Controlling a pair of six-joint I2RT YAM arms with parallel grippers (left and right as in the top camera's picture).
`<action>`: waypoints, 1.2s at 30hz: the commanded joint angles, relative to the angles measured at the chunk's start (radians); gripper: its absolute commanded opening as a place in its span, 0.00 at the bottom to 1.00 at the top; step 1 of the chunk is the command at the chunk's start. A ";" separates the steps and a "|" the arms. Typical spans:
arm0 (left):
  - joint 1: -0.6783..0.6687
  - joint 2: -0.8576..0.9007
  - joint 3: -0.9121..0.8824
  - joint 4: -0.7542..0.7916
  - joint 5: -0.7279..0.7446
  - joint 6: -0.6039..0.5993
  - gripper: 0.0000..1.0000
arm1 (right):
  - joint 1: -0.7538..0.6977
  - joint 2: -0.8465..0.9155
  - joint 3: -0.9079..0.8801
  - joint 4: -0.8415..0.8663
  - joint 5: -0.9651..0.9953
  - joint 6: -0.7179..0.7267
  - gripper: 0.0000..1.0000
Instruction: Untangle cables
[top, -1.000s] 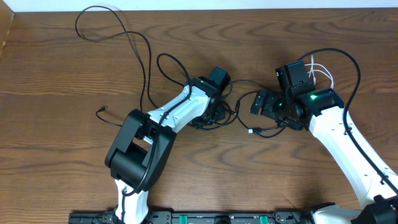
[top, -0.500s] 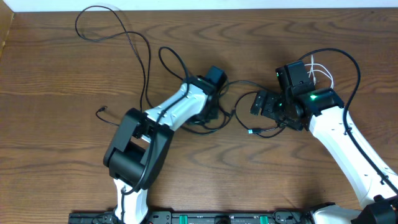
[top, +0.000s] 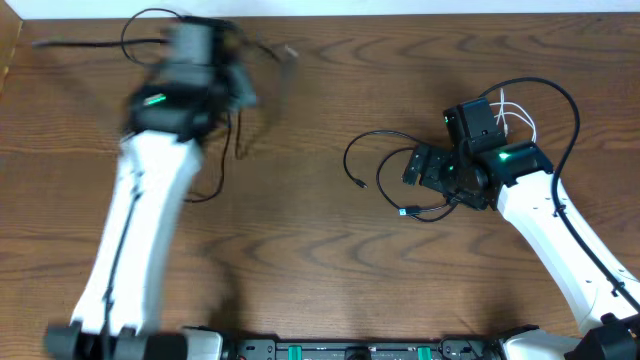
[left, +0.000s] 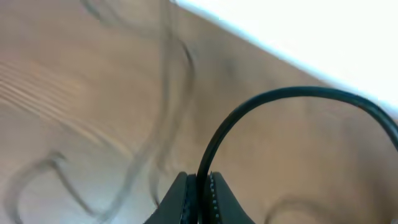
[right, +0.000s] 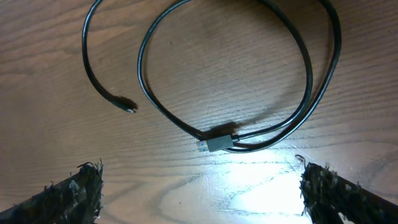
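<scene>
Left tool (left: 200, 186) is clenched on a black cable (left: 261, 102). The strand leaves the pinched fingertips, arches up and runs off to the right of the wrist frame. In the overhead frame that arm sits at upper left and is badly blurred, with thin dark strands hanging around it, so I can't trace them there.

Right tool (right: 202, 190) is released, jaws wide, empty, hovering over the table (top: 320, 260).

Key relation: the second black cable (right: 85, 46) lies flat in a loose loop just above the fingertips in the right wrist frame, touching neither.
- Its grey plug (right: 217, 142) sits near frame centre, long axis roughly left-right, slightly tilted, where the two strands run side by side.
- The free end (right: 127, 107) points toward lower right, left of the plug.

The right arm is clearly nearer to this loop. The left is well apart, across the table.

My read: the two black cables look separated now, so the next grab is the left's.

No brand, label or legible text in any view.
</scene>
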 joint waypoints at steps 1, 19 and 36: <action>0.127 -0.053 0.000 0.054 -0.048 0.020 0.08 | -0.002 0.005 0.011 -0.001 0.002 -0.016 0.99; 0.491 0.207 -0.002 -0.191 -0.042 0.010 0.99 | -0.002 0.005 0.011 -0.008 0.001 -0.015 0.99; 0.472 0.279 -0.181 -0.402 0.100 -0.201 0.99 | -0.002 0.005 0.011 0.010 0.001 -0.015 0.99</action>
